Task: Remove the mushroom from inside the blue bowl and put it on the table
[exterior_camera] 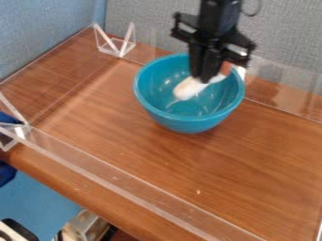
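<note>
Camera view, looking down at an angle across a brown wooden tabletop [113,122] ringed by low clear plastic walls. A glossy blue bowl [161,111] sits toward the far side, and my robot arm hangs straight down above its right half. The black fingers [209,75] are drawn together around something pale just above the bowl's rim; I take this to be the mushroom [191,88], with a whitish shape showing left of and below the fingertips and an orange-red end to their right. I see nothing else inside the bowl. By my reading, I am in the lifting-out step: the mushroom appears clear of the bowl's floor but hangs over the opening, not yet over bare wood. Next I need to carry it sideways past the rim, lower it onto open tabletop near the bowl, and only then part the fingers, keeping the grip firm meanwhile so it does not drop back in.
</note>
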Controlling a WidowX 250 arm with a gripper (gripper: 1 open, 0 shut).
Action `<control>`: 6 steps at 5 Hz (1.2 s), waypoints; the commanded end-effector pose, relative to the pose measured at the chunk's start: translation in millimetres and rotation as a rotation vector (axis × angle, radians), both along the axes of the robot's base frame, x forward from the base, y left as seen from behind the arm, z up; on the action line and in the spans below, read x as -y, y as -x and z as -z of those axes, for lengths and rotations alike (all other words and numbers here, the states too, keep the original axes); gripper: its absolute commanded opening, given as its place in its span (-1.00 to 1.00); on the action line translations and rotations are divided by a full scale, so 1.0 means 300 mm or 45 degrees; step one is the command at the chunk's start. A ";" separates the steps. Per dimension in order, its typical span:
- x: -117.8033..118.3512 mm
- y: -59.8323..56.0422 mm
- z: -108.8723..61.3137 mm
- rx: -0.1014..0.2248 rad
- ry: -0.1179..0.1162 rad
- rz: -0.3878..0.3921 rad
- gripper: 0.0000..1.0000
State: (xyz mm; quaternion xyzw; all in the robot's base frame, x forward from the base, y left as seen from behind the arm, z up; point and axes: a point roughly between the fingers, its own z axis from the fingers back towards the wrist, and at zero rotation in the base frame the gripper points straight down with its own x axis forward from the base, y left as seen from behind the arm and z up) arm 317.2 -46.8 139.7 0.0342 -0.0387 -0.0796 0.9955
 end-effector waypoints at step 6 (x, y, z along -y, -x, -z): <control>0.227 0.163 0.229 -0.093 -0.026 0.205 -1.00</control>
